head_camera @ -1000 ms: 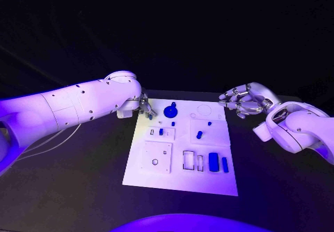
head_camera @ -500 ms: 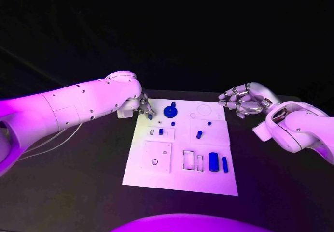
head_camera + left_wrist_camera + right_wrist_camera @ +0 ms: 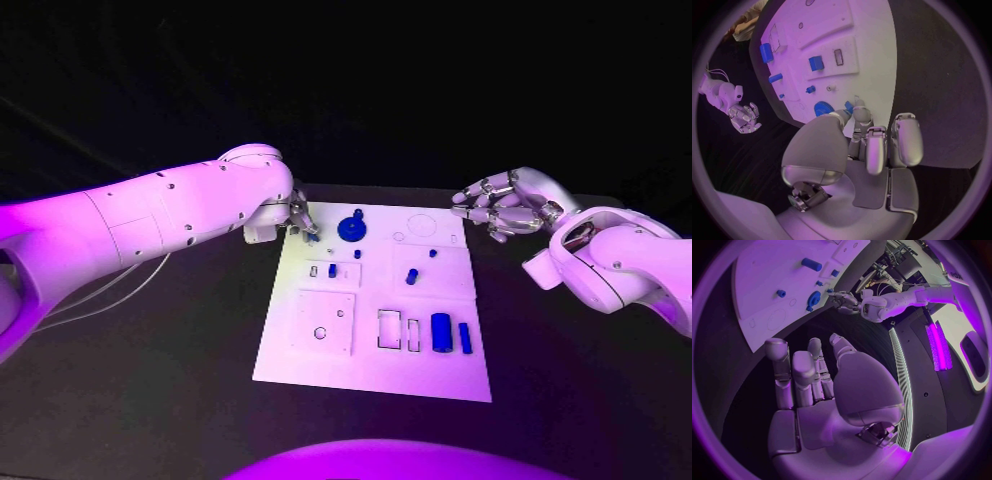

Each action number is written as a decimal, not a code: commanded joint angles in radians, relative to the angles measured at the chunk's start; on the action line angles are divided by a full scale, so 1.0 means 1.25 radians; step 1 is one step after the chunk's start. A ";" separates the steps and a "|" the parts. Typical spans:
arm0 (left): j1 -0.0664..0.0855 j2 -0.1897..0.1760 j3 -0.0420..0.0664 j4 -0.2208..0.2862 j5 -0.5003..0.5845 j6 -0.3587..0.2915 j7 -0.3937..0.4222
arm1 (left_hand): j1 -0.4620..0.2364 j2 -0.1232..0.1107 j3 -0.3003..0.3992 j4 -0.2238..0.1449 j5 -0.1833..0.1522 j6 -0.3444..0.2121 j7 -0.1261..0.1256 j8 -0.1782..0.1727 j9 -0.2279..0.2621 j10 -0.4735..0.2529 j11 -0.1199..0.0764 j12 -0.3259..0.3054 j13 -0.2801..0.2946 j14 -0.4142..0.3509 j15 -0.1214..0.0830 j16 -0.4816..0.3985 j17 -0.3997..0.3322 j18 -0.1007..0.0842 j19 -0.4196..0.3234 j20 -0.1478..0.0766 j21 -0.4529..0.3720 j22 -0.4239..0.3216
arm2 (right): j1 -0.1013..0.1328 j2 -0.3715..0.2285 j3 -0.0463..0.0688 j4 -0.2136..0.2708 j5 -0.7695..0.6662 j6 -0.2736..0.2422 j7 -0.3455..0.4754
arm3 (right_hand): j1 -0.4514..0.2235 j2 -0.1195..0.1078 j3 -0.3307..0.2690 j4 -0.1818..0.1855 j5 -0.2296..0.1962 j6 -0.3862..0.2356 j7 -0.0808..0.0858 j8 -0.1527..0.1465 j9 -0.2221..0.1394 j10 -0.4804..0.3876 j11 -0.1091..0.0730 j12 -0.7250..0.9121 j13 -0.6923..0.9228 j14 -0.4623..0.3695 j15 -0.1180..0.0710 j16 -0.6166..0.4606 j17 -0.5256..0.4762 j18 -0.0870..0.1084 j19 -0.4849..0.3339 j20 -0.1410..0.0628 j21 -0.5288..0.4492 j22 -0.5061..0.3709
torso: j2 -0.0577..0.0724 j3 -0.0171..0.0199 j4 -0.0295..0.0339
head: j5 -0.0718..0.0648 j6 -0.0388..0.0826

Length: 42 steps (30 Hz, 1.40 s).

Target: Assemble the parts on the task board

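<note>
The white task board (image 3: 378, 345) lies in the middle of the table. A blue gear (image 3: 353, 230) stands near its far edge, and small blue parts (image 3: 411, 277) sit in its pockets. My left hand (image 3: 296, 220) hovers over the board's far left corner, beside the gear (image 3: 822, 108). It pinches a small blue part (image 3: 848, 105) between thumb and fingertip. My right hand (image 3: 505, 208) hangs off the board's far right corner with its fingers loosely bent and nothing in them. The right wrist view shows those fingers (image 3: 795, 375) apart, with the board (image 3: 767, 275) beyond them.
A wide blue block (image 3: 441, 333) and a slim blue bar (image 3: 464, 338) lie at the board's near right. White square plates with holes (image 3: 326, 325) sit on its left half. Black table (image 3: 159, 370) surrounds the board.
</note>
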 commanded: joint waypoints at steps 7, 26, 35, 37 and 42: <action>0.000 -0.002 0.002 0.003 0.030 0.047 -0.003 | 0.024 -0.045 0.089 -0.025 0.003 -0.014 -0.006 0.048 0.021 0.022 -0.009 0.012 0.014 0.078 -0.005 0.004 0.195 -0.009 0.000 -0.004 0.004 0.003 | 0.000 0.000 0.000 -0.001 -0.007 0.001 0.004 | -0.003 -0.002 0.000 0.004 0.004 -0.004 0.001 0.003 -0.001 0.003 0.001 -0.001 -0.002 0.004 0.002 -0.002 0.001 0.010 0.007 0.000 -0.003 0.000 | 0.000 0.0001 0.0006 | 0.001 -0.001; 0.000 -0.027 0.006 0.024 0.072 -0.024 0.038 | 0.025 -0.091 0.176 -0.076 -0.001 -0.037 0.000 0.087 0.037 0.018 -0.005 -0.005 -0.007 0.077 -0.002 0.003 0.194 -0.009 -0.003 -0.003 0.002 0.002 | 0.000 0.001 0.000 -0.001 -0.007 -0.001 0.005 | -0.005 -0.002 -0.001 0.006 0.003 -0.003 0.001 0.003 -0.001 0.003 0.001 0.000 -0.002 0.004 0.002 -0.003 0.001 0.010 0.007 0.000 -0.004 -0.001 | 0.000 0.0001 0.0004 | 0.005 0.001; -0.001 -0.055 0.006 0.067 0.070 -0.036 0.064 | 0.030 -0.116 0.197 -0.106 0.000 -0.037 0.001 0.104 0.042 0.031 -0.005 0.004 0.003 0.078 -0.002 0.004 0.195 -0.010 -0.001 -0.002 0.004 0.007 | 0.000 0.001 0.000 -0.001 -0.007 -0.001 0.005 | -0.006 -0.001 -0.001 0.008 0.003 -0.003 0.001 0.004 -0.001 0.003 0.002 0.000 -0.002 0.004 0.003 -0.003 0.001 0.010 0.007 0.001 -0.005 -0.002 | 0.000 0.0004 0.0000 | 0.007 -0.001; -0.001 -0.063 0.006 0.079 0.067 -0.041 0.068 | 0.030 -0.120 0.205 -0.111 0.000 -0.035 0.001 0.107 0.043 0.034 -0.005 0.005 0.004 0.078 -0.002 0.004 0.195 -0.010 -0.001 -0.003 0.005 0.008 | 0.000 0.001 0.000 -0.001 -0.007 -0.001 0.006 | -0.008 0.000 -0.001 0.009 0.003 -0.003 0.001 0.004 -0.002 0.003 0.002 0.000 -0.003 0.004 0.003 -0.004 0.001 0.010 0.007 0.001 -0.006 -0.002 | -0.001 0.0002 0.0005 | 0.007 -0.002; -0.002 -0.091 0.006 0.117 0.053 -0.052 0.079 | 0.028 -0.129 0.224 -0.119 0.001 -0.030 0.001 0.112 0.042 0.043 -0.006 0.011 0.012 0.078 -0.003 0.004 0.195 -0.011 0.002 -0.003 0.008 0.013 | -0.001 0.000 0.000 -0.001 -0.007 -0.001 0.006 | -0.009 0.001 -0.001 0.010 0.004 -0.003 0.001 0.004 -0.002 0.003 0.002 0.001 -0.003 0.004 0.003 -0.004 0.001 0.010 0.007 0.001 -0.006 -0.002 | -0.001 0.0003 0.0005 | 0.008 -0.001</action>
